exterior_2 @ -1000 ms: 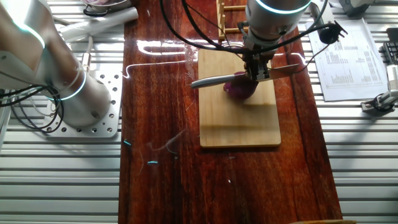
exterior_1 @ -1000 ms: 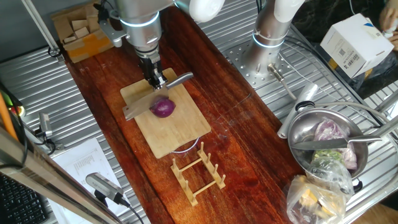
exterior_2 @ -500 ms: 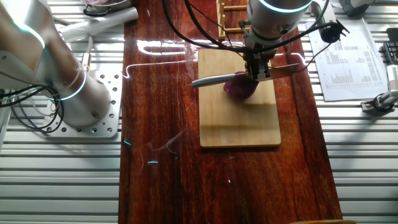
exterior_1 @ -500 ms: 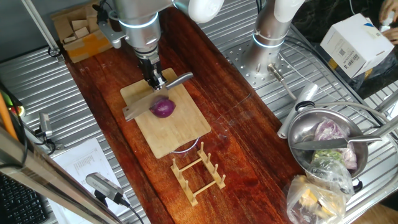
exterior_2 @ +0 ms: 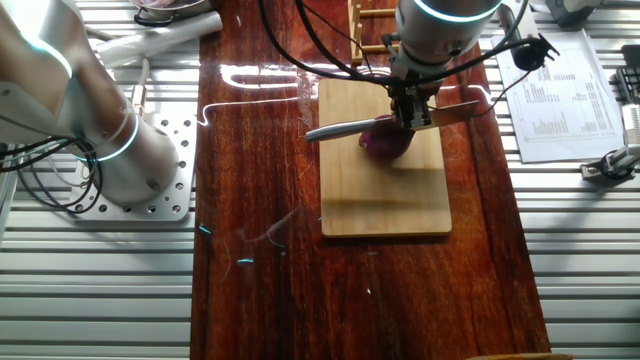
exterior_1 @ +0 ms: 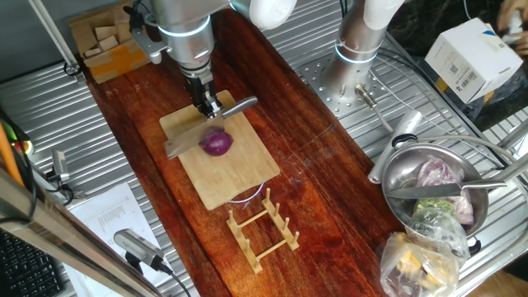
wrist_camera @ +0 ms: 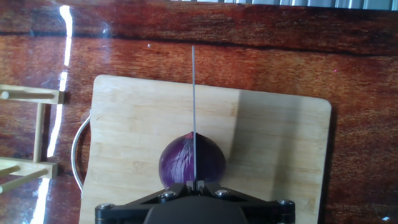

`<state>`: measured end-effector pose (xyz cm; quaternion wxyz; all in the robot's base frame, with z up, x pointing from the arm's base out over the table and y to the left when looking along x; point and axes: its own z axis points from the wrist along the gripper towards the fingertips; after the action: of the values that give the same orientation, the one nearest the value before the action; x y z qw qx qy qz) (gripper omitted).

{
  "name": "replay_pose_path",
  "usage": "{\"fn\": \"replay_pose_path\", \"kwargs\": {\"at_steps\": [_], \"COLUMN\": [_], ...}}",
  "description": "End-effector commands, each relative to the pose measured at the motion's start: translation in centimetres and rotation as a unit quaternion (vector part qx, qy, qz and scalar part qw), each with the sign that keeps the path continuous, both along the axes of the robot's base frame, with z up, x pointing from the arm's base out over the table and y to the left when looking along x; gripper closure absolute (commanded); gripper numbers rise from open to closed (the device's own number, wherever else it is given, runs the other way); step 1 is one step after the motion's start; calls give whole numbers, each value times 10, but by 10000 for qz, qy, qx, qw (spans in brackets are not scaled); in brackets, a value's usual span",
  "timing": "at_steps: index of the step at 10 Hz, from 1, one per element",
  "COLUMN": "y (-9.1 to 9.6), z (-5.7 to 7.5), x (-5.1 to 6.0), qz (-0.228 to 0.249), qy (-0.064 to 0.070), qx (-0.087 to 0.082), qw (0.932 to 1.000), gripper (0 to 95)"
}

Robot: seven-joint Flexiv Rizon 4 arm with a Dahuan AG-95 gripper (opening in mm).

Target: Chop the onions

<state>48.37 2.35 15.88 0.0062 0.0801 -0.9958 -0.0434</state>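
Observation:
A small dark purple onion (exterior_1: 217,144) (exterior_2: 386,142) (wrist_camera: 180,160) sits on the bamboo cutting board (exterior_1: 239,169) (exterior_2: 385,195) (wrist_camera: 273,149). My gripper (exterior_1: 206,107) (exterior_2: 413,112) (wrist_camera: 196,184) is shut on a knife (exterior_1: 183,140) (exterior_2: 345,128) held level just above the onion. In the hand view the blade (wrist_camera: 193,93) appears edge-on as a thin line running over the onion's middle. Whether the edge touches the skin cannot be told.
A wooden slatted rack (exterior_1: 262,227) (exterior_2: 366,20) (wrist_camera: 22,143) stands past the board's end. A metal bowl (exterior_1: 404,177) with pale purple leafy vegetables sits at the right. A second arm's base (exterior_1: 351,62) (exterior_2: 130,160) is beside the wooden strip; a box of wood blocks (exterior_1: 103,45) is far left.

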Motion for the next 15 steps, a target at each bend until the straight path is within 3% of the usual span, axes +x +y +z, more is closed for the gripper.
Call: {"fn": "replay_pose_path", "kwargs": {"at_steps": [1, 7, 9, 15], "y": [0, -3, -3, -8], "z": [1, -16, -17, 8], "x": [0, 6, 7, 1], "qz": [2, 10, -33, 46], "qy": [10, -51, -4, 128], "qx": [16, 10, 39, 76], "qw": [10000, 10000, 10000, 9999], "gripper": [950, 950, 950, 950]}}
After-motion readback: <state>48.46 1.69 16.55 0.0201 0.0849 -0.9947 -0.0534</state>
